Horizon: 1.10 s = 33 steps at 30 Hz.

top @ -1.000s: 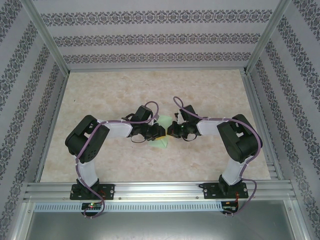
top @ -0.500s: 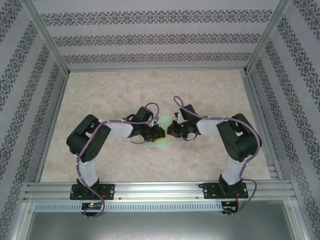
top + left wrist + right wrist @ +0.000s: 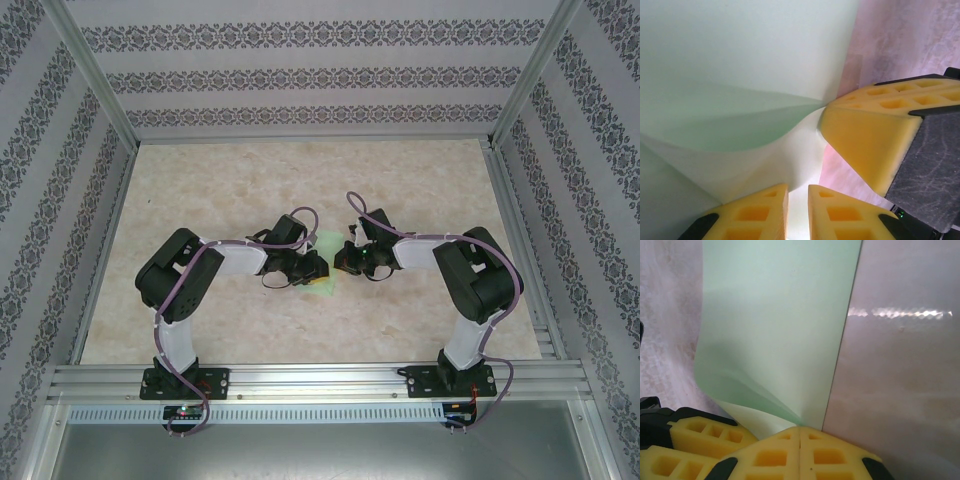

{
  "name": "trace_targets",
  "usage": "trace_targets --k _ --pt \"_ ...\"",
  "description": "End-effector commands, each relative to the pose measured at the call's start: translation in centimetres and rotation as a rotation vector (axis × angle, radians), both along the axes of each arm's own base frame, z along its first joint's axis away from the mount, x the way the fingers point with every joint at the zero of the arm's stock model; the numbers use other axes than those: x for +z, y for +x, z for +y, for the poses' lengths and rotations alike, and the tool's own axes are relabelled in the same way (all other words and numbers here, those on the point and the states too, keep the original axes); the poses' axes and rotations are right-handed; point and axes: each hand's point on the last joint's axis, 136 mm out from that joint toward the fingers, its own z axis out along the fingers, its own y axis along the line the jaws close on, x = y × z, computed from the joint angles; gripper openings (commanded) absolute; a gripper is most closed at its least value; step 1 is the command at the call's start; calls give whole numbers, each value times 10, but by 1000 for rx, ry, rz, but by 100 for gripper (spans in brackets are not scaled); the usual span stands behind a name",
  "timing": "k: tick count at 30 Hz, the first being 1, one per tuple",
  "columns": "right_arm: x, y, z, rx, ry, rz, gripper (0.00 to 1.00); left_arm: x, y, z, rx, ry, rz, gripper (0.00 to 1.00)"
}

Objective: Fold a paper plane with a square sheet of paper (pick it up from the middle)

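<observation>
Right tool point(image 3: 800, 429) is pinched shut on an edge of the square sheet of paper point(image 3: 775, 315) at mid-bench point(image 3: 200, 190), probably anchoring it while the left tool point(image 3: 798, 191) straddles the curled flap (narrow gap, bite unclear) to fold.

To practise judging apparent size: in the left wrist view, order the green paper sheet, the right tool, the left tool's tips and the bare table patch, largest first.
1. green paper sheet
2. right tool
3. left tool tips and table patch: alike, left unranked.
Nearness to the camera inflates both tools.
</observation>
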Motion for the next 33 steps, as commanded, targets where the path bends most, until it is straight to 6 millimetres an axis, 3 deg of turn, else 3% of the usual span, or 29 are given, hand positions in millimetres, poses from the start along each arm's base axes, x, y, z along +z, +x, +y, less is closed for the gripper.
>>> trace_targets --k 1,5,12,21,33 --pt "-15 2 -10 -13 -58 14 6 -14 -6 3 -7 54 31 19" --pt "-8 3 -9 -13 -54 6 7 -18 -8 7 9 80 44 18" --pt "28 12 -16 -33 -77 -90 13 -25 -11 18 49 132 62 17" --pt "20 -1 -4 17 -63 -62 9 -26 -10 21 70 144 64 16" --pt "18 1 6 37 -58 -60 9 -25 -9 20 70 142 61 16"
